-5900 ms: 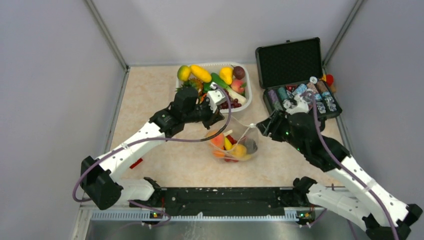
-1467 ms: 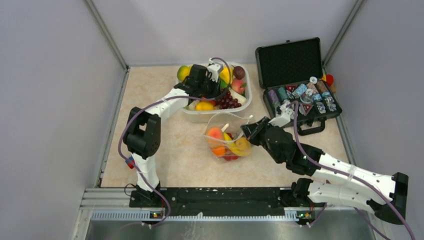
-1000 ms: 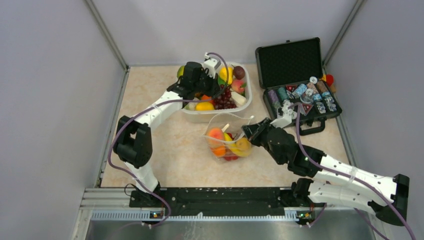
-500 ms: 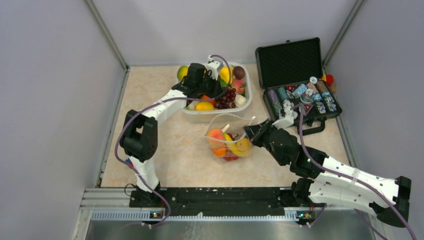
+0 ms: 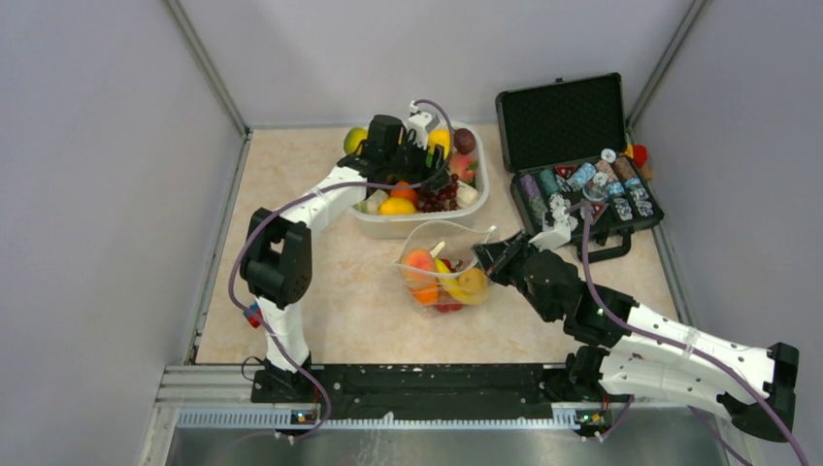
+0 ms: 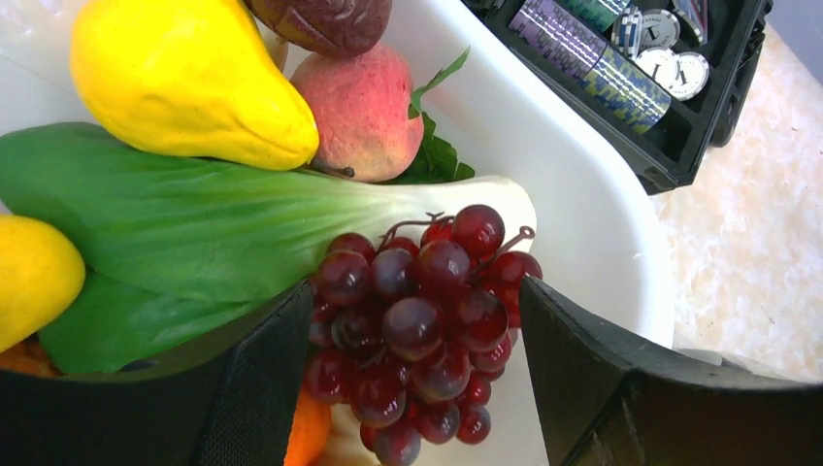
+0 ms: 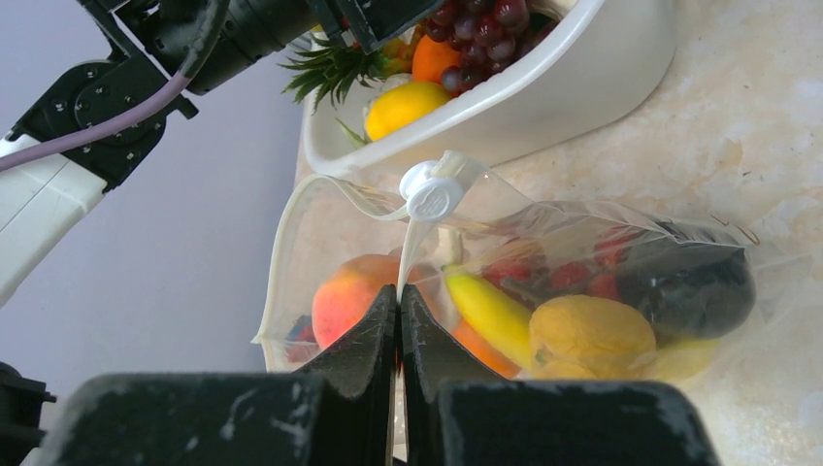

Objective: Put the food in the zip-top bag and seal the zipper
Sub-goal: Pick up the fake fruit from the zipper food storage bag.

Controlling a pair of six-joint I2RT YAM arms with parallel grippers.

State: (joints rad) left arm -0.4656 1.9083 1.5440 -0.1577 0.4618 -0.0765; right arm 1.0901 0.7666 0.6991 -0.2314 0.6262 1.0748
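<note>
Over the white tub [image 6: 582, 184] I have the left gripper [image 6: 415, 291] spread, the grapes [image 6: 417, 335] straight below between its jaws, while the right gripper [image 7: 398, 299] clamps the rim of the zip-top bag [image 7: 582, 243] on the worktop [image 7: 757, 126] just nearside.

One zip-top bag [image 5: 442, 272], one white tub [image 5: 374, 225], one black case [image 5: 561, 121], two robot arms [image 5: 320, 199] [image 5: 621, 325].

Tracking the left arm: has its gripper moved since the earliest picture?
Yes: the left gripper went from the clear plain bag back to the white rectangular tub.

No readable text, labels or numbers anywhere except a "1" on the white chips; markings on the other chips [image 6: 690, 74] are too blurred
</note>
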